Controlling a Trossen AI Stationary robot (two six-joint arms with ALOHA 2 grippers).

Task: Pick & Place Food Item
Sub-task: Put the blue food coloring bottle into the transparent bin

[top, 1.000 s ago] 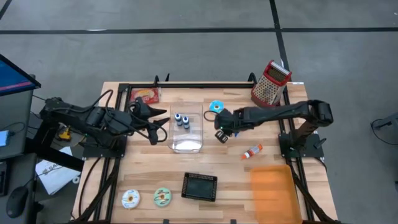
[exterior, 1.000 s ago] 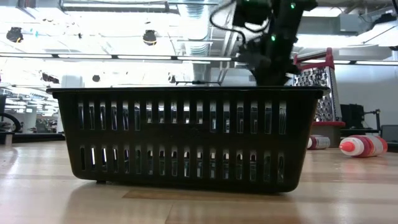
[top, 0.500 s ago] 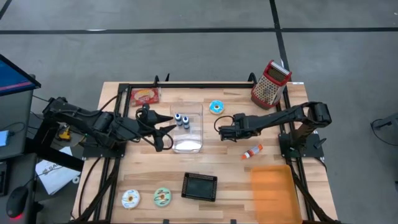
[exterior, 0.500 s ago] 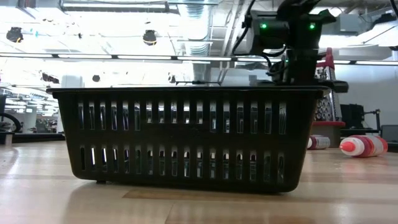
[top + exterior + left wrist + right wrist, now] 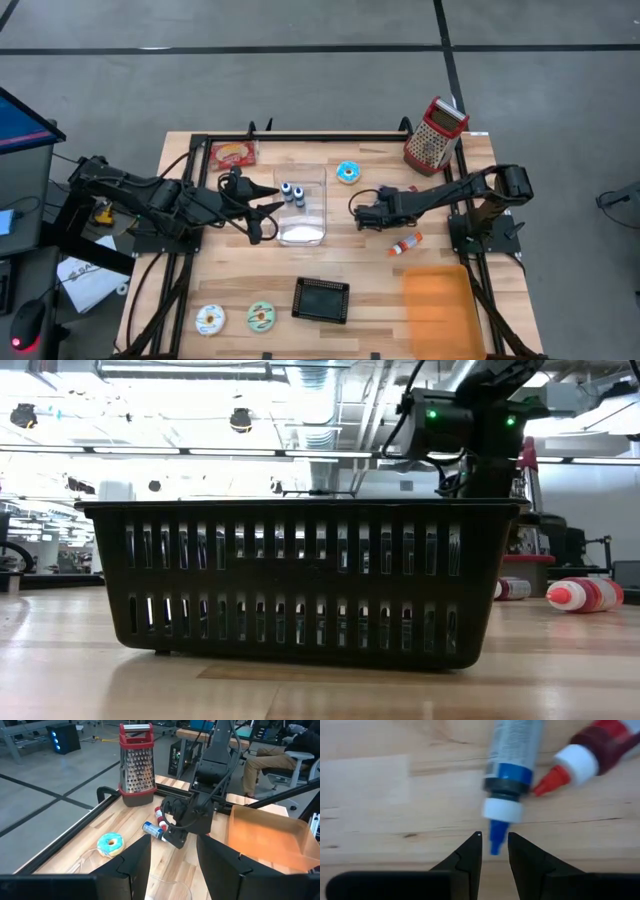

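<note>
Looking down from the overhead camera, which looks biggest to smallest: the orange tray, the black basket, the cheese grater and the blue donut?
1. Orange tray
2. Black basket and cheese grater: they look close in size, and the grater stands upright, so no ranking.
3. Blue donut

A small blue-capped bottle [image 5: 509, 767] lies on its side on the bench, its blue nozzle tip just between the right gripper's [image 5: 494, 851] fingers. A red-capped bottle [image 5: 587, 755] lies beside it, its red tip near the first bottle's shoulder.
</note>
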